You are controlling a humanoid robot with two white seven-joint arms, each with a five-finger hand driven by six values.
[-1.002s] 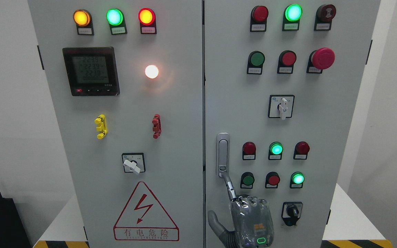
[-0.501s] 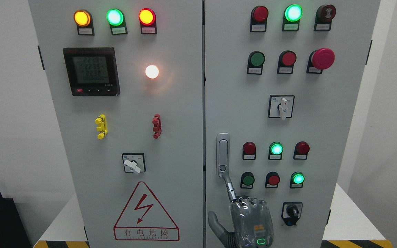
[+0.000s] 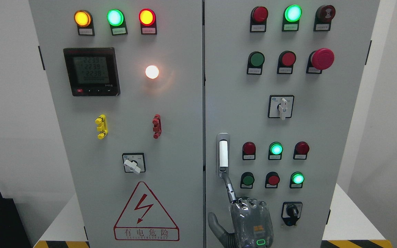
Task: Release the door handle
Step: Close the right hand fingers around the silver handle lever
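Since a second ago the door handle [image 3: 222, 155] has turned from dull silver to bright white along its bar, and the right hand [image 3: 250, 220] has sunk a touch. I judge the handle has been released and has popped out. The handle sits upright by the right door's [image 3: 322, 113] left edge, at eleven o'clock from the hand. One finger [image 3: 229, 187] is straight, its tip touching the handle's lower end; the rest are folded, clamped on nothing.

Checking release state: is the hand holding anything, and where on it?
Nothing is grasped. The right hand has one extended finger touching the lower end of the door handle; its other fingers are curled.
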